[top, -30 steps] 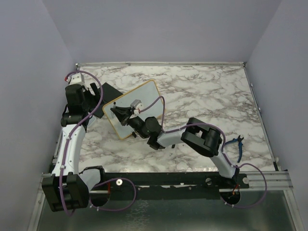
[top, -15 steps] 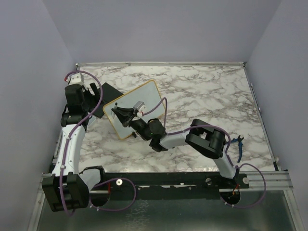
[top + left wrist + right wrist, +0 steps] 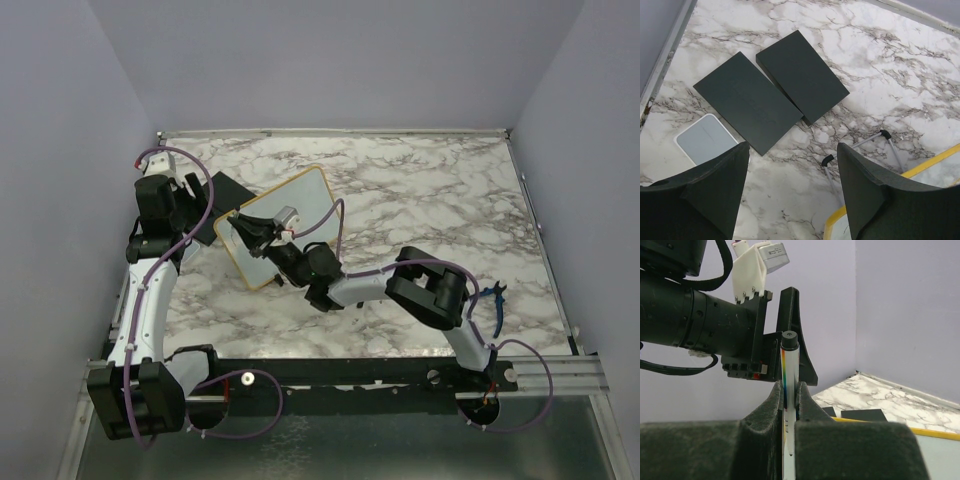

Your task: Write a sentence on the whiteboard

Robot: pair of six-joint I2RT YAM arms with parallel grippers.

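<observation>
The whiteboard, white with a yellow-orange frame, lies tilted at the table's left; its yellow corner and black-tipped feet show in the left wrist view. My right gripper hangs over the board's near-left end, shut on a white marker that stands upright between the fingers. My left gripper hovers open just left of the board with nothing between its fingers. The sentence is hidden: the right arm covers part of the board, and the bare part shows no readable writing.
Two flat black blocks lie side by side behind the board's left end, and a small pale pad lies near the left wall. Blue-handled pliers lie at the table's right. The left arm looms close ahead of the marker.
The right wrist has shifted slightly over the board's left end, with the marker still held. The left arm has stayed in place.
</observation>
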